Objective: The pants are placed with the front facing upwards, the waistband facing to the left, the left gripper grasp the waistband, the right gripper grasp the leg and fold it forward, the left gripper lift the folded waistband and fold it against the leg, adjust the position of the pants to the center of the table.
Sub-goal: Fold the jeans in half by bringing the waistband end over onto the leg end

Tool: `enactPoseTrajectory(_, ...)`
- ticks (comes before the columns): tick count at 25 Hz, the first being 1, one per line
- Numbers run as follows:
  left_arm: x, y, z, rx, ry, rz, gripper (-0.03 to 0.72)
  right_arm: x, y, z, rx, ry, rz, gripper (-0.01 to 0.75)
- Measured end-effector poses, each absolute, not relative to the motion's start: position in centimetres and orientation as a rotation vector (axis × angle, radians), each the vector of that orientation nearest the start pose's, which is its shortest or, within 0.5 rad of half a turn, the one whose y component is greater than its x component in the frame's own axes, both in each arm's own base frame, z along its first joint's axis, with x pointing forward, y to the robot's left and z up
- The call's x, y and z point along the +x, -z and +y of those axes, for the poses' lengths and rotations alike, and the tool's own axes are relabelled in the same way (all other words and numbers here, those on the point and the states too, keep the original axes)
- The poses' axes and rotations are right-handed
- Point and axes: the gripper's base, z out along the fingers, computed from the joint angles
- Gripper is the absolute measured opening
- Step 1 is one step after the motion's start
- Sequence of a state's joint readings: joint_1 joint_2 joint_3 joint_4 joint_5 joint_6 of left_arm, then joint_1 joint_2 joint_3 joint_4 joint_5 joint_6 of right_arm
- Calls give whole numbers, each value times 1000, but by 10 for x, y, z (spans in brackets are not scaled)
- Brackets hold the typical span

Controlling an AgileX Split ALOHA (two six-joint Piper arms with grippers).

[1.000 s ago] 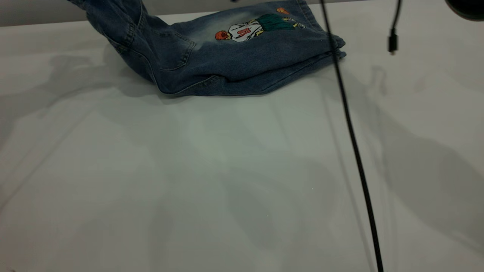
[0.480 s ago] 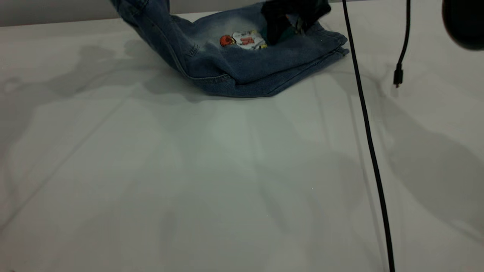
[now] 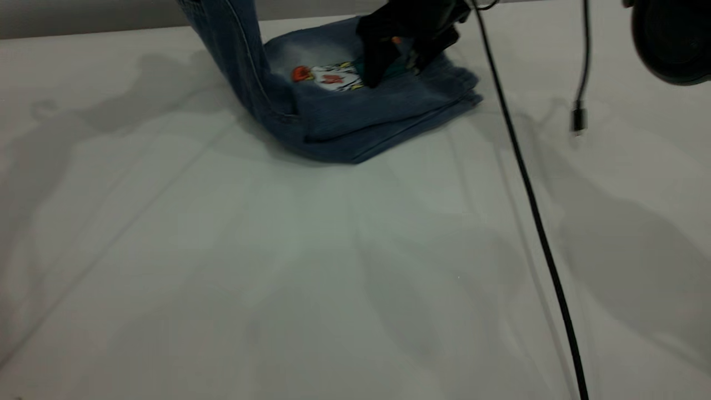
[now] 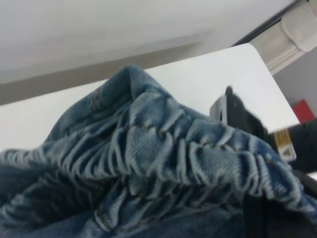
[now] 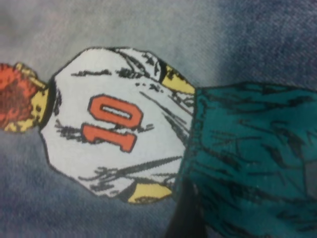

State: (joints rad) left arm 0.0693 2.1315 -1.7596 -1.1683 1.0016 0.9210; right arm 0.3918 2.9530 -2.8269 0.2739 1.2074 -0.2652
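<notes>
pants (image 3: 355, 114) folded at far side of tabletop (image 3: 278, 266), print up | waistband (image 4: 163, 148) end lifted, bunched in clenched left gripper (image 4: 242, 116) | right gripper (image 3: 397, 55) pressing down on leg (image 3: 389, 105) by print; grip state cannot tell | cable (image 3: 533, 211) hanging in front

An orange "10" shows on the cartoon print's (image 5: 114, 134) white shirt; nothing else seems legible.

The right gripper (image 3: 397, 69) points steeply downward (left gripper (image 4: 247, 126) barely visible).
</notes>
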Motion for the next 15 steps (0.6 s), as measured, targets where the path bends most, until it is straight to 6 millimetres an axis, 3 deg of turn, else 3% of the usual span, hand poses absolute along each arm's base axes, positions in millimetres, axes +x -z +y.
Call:
enactPoseTrajectory(3,471,-247,-44,376,990,2215,76,506,-72,251,-871,-427,2677,526)
enactPoseTrajectory(6,469,-244,-52,410,973,2251,76,506,-90,254,-875,-424,2645,526)
enactPoseTrajectory(11,467,-244,-60,441,995,2256,76,515,-135,240,-848,-327,2559,526)
enactPoseTrajectory(15,464,-244,-68,478,1023,2262,76,526,-165,214,-785,-256,2507,526)
